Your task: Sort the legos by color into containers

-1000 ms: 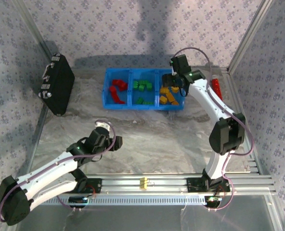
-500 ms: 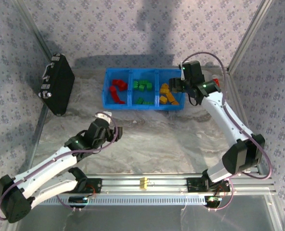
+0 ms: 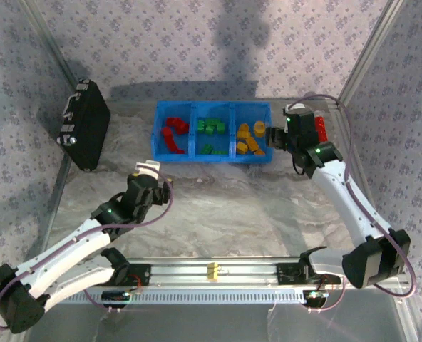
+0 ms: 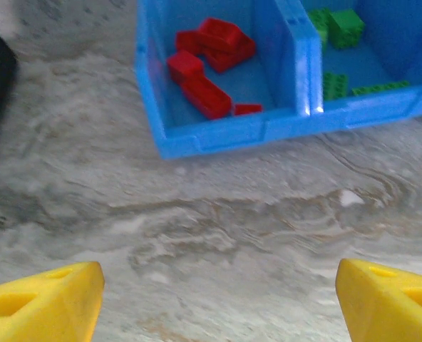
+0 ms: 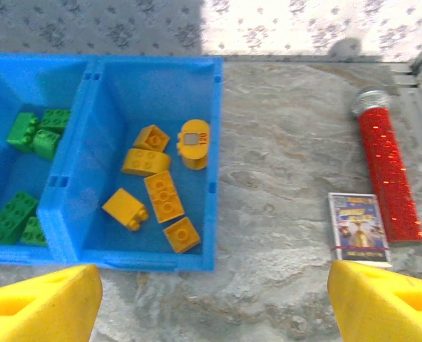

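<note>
The blue bin (image 3: 211, 159) stands at the back of the table with three compartments. Red legos (image 3: 172, 134) lie in the left one, green legos (image 3: 211, 128) in the middle, yellow legos (image 3: 249, 139) in the right. My left gripper (image 3: 148, 169) hovers open over bare table in front of the red compartment (image 4: 268, 128), nothing between its yellow fingers (image 4: 54, 296). My right gripper (image 3: 274, 137) is open just right of the bin's right wall (image 5: 214, 142), nothing between its fingers, looking down on the yellow legos (image 5: 157, 189).
A black hard case (image 3: 86, 132) leans at the left wall. A red glitter tube (image 5: 386, 167) and a small card pack (image 5: 358, 228) lie right of the bin. Metal frame posts and a front rail (image 3: 211, 271) border the marbled table.
My right gripper has swung from above the yellow compartment out to the bin's right side. My left gripper has moved forward toward the bin. Both pairs of jaws have widened a little.
</note>
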Available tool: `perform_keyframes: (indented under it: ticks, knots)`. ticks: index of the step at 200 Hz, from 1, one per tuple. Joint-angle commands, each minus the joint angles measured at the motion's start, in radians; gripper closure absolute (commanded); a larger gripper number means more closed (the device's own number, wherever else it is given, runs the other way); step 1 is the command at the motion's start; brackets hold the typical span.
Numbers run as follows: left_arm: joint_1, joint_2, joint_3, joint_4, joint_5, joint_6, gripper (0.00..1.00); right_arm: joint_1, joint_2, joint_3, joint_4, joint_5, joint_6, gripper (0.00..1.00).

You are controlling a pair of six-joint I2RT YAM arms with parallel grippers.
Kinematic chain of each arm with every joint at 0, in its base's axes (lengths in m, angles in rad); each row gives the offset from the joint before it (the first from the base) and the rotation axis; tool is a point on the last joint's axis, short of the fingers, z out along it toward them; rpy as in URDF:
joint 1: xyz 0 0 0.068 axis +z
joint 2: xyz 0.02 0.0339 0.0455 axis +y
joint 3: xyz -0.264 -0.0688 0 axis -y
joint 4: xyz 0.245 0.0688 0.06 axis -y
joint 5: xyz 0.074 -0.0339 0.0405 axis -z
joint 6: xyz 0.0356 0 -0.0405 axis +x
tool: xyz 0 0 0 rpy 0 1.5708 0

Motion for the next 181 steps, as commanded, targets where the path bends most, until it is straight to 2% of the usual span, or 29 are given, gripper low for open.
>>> perform_keyframes:
  ticks: [1, 25, 29, 33, 51, 84, 106, 138, 157, 181]
  knots:
    - [0.000, -0.022, -0.021, 0.055, -0.148, 0.094, 0.15, -0.008, -0.068, -0.091, 0.073, 0.108, 0.020, 0.15]
    - [0.011, -0.022, -0.058, 0.125, -0.216, 0.166, 0.12, -0.013, -0.162, -0.227, 0.181, 0.093, -0.018, 0.12]
    - [0.010, -0.025, -0.071, 0.149, -0.228, 0.186, 0.11, -0.013, -0.179, -0.250, 0.200, 0.091, -0.028, 0.03]
    - [0.010, -0.027, -0.085, 0.175, -0.248, 0.198, 0.10, -0.013, -0.194, -0.273, 0.218, 0.088, -0.035, 0.01]
    - [0.023, -0.048, -0.127, 0.239, -0.304, 0.223, 0.00, -0.015, -0.237, -0.340, 0.254, 0.114, -0.036, 0.01]
    - [0.081, -0.064, -0.163, 0.242, -0.339, 0.223, 0.00, -0.012, -0.258, -0.405, 0.250, 0.210, -0.045, 0.01]
    - [0.094, -0.074, -0.201, 0.279, -0.377, 0.232, 0.00, -0.016, -0.282, -0.470, 0.262, 0.291, 0.024, 0.01]
    - [0.110, -0.089, -0.260, 0.347, -0.393, 0.263, 0.00, -0.016, -0.362, -0.626, 0.359, 0.339, 0.004, 0.01]
    - [0.126, -0.084, -0.281, 0.371, -0.398, 0.268, 0.00, -0.006, -0.385, -0.740, 0.436, 0.466, -0.022, 0.01]
    - [0.143, -0.075, -0.310, 0.405, -0.419, 0.257, 0.00, -0.008, -0.405, -0.836, 0.467, 0.519, -0.016, 0.01]
